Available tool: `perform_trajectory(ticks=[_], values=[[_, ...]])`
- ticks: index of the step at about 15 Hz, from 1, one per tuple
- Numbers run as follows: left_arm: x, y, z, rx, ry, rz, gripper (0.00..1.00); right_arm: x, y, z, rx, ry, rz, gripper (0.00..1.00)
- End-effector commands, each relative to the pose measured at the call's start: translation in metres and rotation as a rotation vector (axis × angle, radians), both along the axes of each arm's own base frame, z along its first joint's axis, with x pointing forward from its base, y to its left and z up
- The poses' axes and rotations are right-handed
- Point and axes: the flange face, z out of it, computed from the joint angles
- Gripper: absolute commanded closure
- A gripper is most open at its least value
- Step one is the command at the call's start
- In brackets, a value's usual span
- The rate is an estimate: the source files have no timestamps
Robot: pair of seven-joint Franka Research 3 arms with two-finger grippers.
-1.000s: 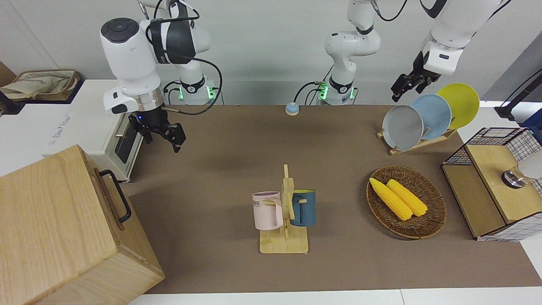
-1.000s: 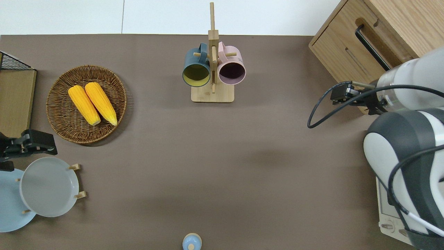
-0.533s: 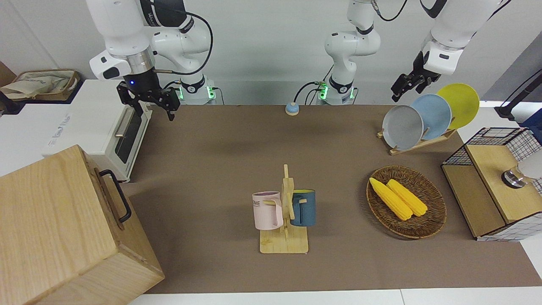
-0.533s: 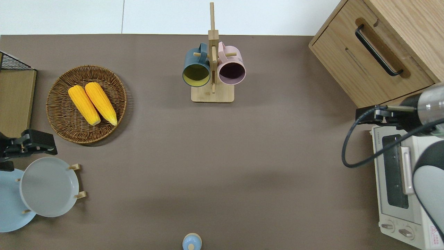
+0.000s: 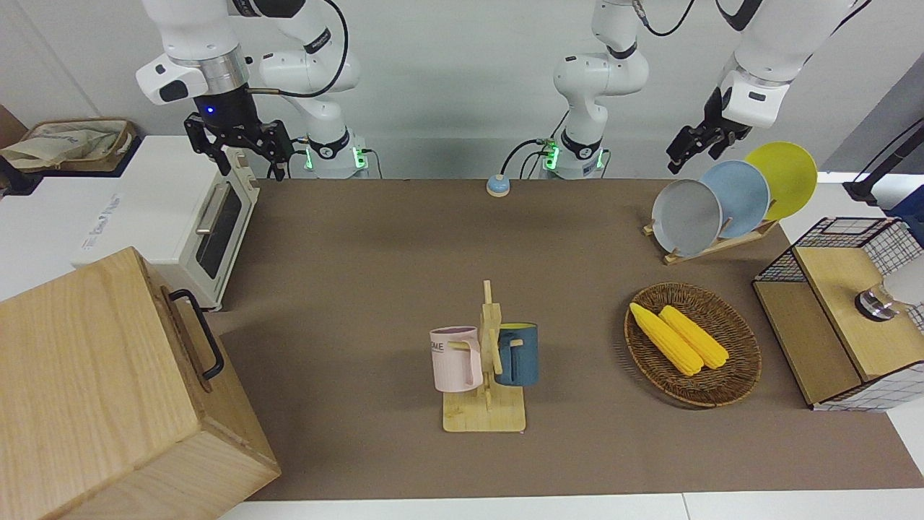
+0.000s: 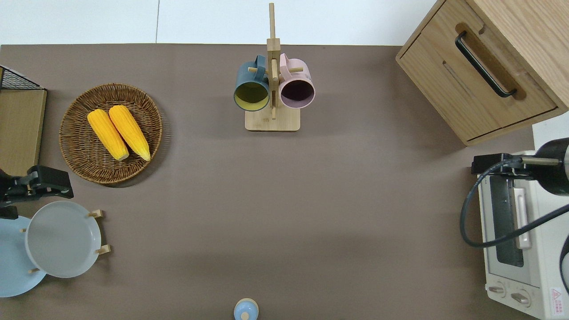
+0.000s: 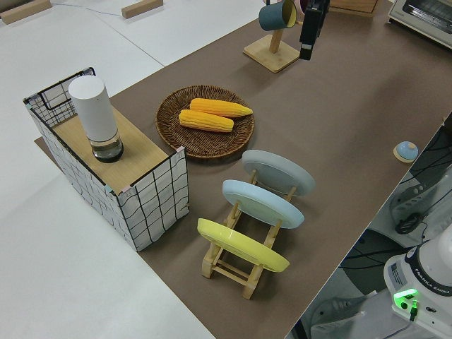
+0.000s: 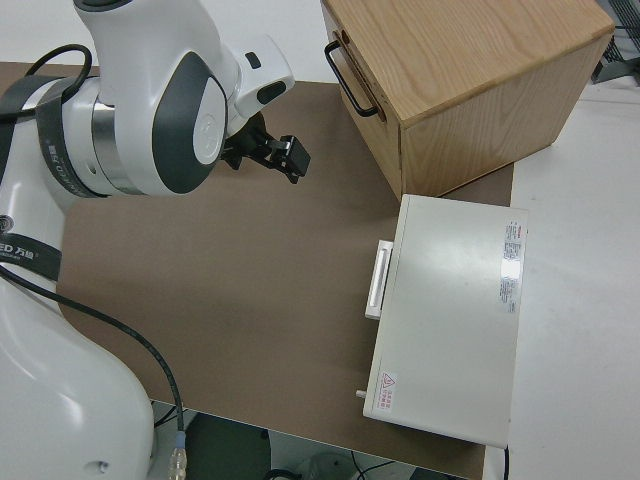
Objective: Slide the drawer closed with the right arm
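The drawer (image 6: 478, 84) is in the large pale wooden box (image 5: 94, 383) at the right arm's end of the table. Its front sits flush with the box, and the black bar handle (image 6: 484, 64) is free. It also shows in the right side view (image 8: 352, 80). My right gripper (image 5: 242, 155) is open and empty, up in the air. In the overhead view its wrist (image 6: 553, 166) is over the white toaster oven, apart from the drawer. It also shows in the right side view (image 8: 285, 155). The left arm is parked.
The toaster oven (image 5: 209, 224) stands beside the box, nearer to the robots. A mug rack (image 5: 485, 368) stands mid-table. A basket of corn (image 5: 693, 343), a plate rack (image 5: 729, 198) and a wire-grid box (image 5: 837, 318) are toward the left arm's end.
My right gripper has risen and drawn back from the box's front toward the robots, ending over the toaster oven. The drawer and the left arm have not moved.
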Motion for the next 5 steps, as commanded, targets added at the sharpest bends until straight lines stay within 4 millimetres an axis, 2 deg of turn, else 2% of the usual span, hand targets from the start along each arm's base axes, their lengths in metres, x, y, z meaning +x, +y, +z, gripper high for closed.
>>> perform_trajectory(ticks=[1, 5], values=[[-0.0028, 0.0001, 0.0043, -0.005, -0.007, -0.009, 0.01, -0.0108, 0.0008, -0.0018, 0.013, 0.03, 0.026, 0.009], [-0.0028, 0.0001, 0.0043, -0.005, -0.007, -0.009, 0.01, -0.0136, 0.0017, 0.0, 0.008, 0.038, 0.029, 0.009]])
